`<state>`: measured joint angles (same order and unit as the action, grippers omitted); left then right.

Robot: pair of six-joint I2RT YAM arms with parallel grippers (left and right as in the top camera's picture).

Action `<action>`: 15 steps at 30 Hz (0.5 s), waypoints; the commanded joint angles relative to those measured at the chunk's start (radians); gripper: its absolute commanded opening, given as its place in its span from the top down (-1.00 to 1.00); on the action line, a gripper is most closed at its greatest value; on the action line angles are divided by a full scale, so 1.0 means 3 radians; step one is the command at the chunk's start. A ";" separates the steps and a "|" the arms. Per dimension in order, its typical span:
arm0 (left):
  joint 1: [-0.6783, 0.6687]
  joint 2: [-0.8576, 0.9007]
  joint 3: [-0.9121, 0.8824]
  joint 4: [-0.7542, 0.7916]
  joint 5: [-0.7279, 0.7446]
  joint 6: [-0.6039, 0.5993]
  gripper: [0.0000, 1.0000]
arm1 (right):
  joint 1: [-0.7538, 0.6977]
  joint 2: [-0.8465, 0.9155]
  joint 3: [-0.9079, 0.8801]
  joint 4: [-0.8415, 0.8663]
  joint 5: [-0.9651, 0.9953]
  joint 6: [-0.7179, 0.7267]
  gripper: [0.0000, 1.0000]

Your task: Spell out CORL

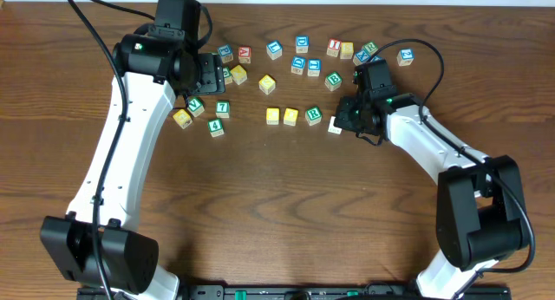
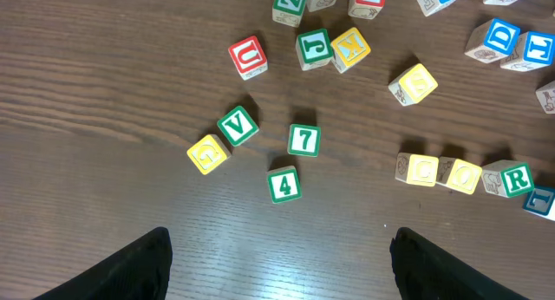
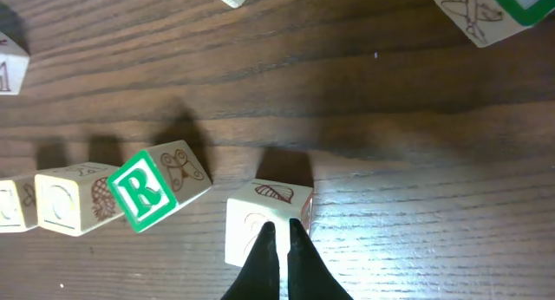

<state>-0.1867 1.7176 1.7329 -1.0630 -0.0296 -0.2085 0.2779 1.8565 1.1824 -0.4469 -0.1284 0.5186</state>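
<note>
Two yellow-topped cubes, C (image 1: 272,116) and O (image 1: 290,116), and the green R cube (image 1: 313,116) stand in a row mid-table. The left wrist view shows C (image 2: 422,170), O (image 2: 464,174) and R (image 2: 516,179). A fourth cube (image 1: 335,125) sits just right of R and slightly nearer. Its top is pale in the right wrist view (image 3: 247,235), and a blue face shows in the left wrist view (image 2: 542,201). My right gripper (image 3: 279,229) is shut, its tips resting on that cube's top. My left gripper (image 2: 282,241) is open and empty high above loose cubes.
Several loose cubes lie along the back, among them a green B (image 1: 333,80) and a red-lettered cube (image 1: 333,47). Green V (image 2: 237,125), 7 (image 2: 303,140), 4 (image 2: 284,185) and a red U (image 2: 248,56) lie at the left, under my left arm.
</note>
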 commanded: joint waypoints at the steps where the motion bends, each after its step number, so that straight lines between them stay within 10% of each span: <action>1: 0.0001 0.0005 -0.0036 -0.0005 -0.0025 0.0018 -0.60 | -0.0004 0.0132 -0.0003 0.0015 -0.0022 -0.0038 0.98; 15: 0.0001 0.0005 -0.0036 -0.0006 -0.0024 0.0018 -0.60 | -0.0010 0.0159 -0.0003 -0.0131 0.0148 -0.0038 0.98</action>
<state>-0.1867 1.7176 1.7329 -1.0634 -0.0296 -0.2085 0.2779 1.8832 1.1828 -0.4564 -0.1257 0.5175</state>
